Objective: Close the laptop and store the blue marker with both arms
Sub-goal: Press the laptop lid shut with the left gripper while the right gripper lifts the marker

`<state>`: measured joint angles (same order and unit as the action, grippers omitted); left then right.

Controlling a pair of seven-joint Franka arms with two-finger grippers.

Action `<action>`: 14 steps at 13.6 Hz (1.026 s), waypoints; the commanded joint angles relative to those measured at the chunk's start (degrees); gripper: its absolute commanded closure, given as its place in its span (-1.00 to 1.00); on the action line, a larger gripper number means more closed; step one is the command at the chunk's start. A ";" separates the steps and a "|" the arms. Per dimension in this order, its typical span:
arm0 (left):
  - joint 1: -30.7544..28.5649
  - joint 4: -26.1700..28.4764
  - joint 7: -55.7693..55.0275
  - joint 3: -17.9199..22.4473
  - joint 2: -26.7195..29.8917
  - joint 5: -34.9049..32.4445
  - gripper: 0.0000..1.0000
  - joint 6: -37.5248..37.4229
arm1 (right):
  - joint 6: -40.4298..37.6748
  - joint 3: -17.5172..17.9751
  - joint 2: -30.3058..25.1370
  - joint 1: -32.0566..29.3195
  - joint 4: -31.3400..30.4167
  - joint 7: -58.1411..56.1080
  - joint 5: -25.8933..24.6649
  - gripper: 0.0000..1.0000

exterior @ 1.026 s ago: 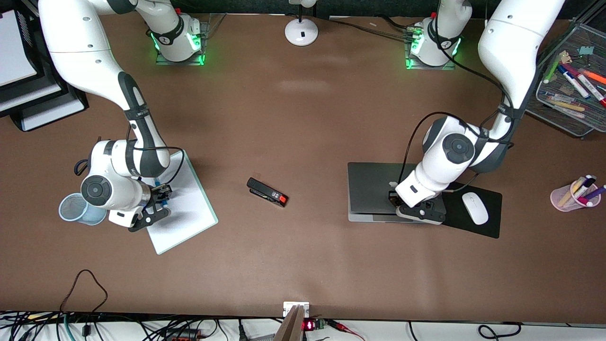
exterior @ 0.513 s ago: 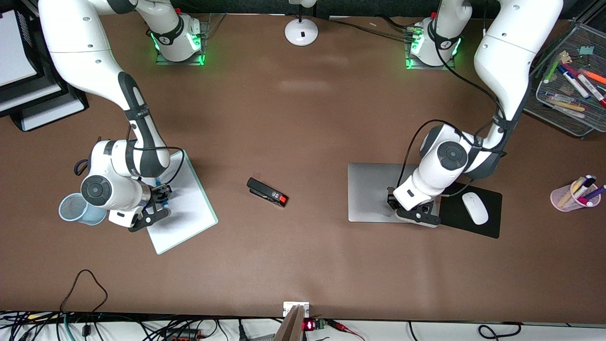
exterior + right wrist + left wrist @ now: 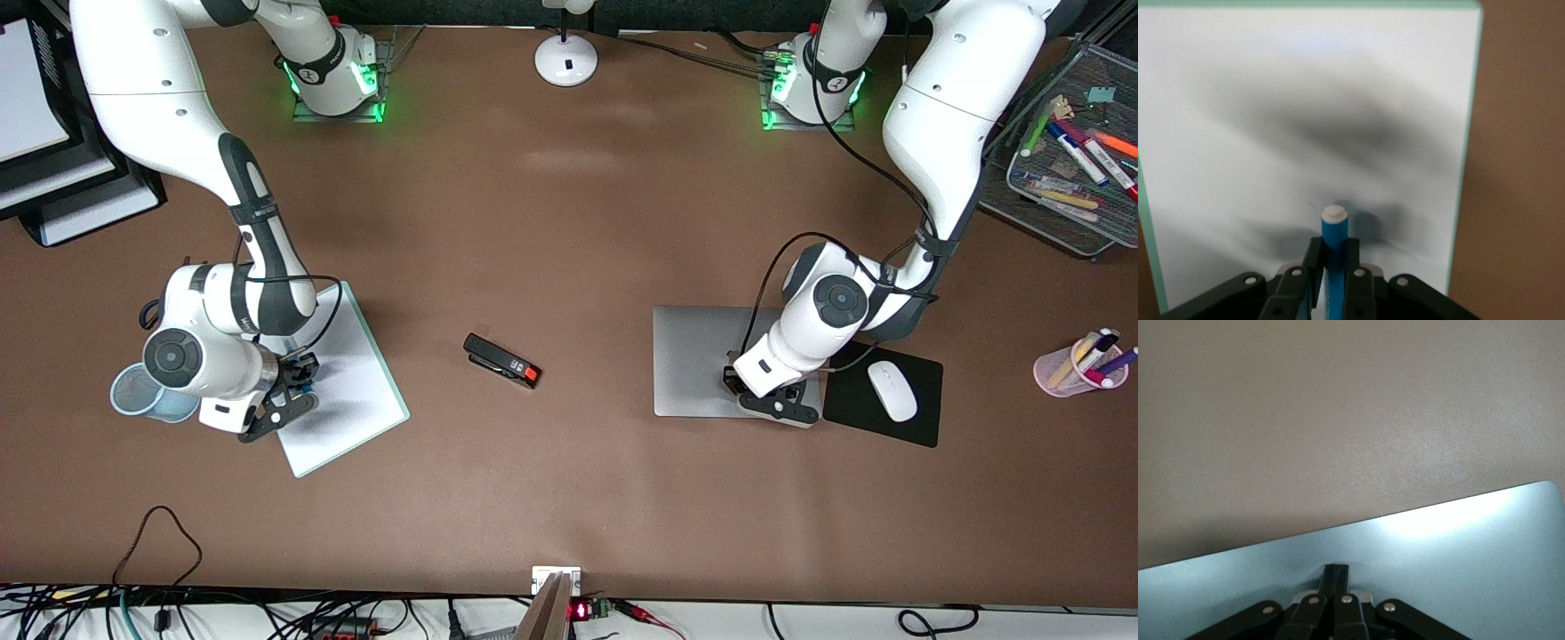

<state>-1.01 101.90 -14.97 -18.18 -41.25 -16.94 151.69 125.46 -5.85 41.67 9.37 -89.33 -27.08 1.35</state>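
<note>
While its upper links sweep down from the base at the table's back edge, the right arm bends at the elbow and turns its wrist downward over the white board (image 3: 342, 382), with the right gripper (image 3: 298, 372) low above that board. Its fingers (image 3: 1313, 257) are drawn in tight on the blue marker (image 3: 1334, 250), which lies roughly level between them with its pale end pointing off to the side. A pale blue mesh cup (image 3: 138, 391) stands on the table just beside this wrist, toward the right arm's end.

At about the same depth, the left arm folds down from its own base, forearm slanting and wrist tipped over the laptop (image 3: 698, 360). The left gripper (image 3: 733, 380) sits on the silver lid, fingers pressed together with nothing between them. That lid lies flat and closed, next to the black mouse pad (image 3: 889, 427) that carries a white mouse (image 3: 892, 392).

Between the two arms a black stapler (image 3: 502, 360) lies on the brown table (image 3: 569, 222).
</note>
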 commanded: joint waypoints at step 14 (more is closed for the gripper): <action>-2.06 -12.93 12.15 -2.65 21.12 6.04 0.07 -50.75 | -7.42 1.28 -17.41 -7.95 0.56 -40.89 20.44 1.00</action>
<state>-1.77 91.42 -6.89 -20.67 -22.01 -13.16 106.90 119.46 -5.18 25.90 4.42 -87.62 -58.84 18.82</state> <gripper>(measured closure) 0.934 0.833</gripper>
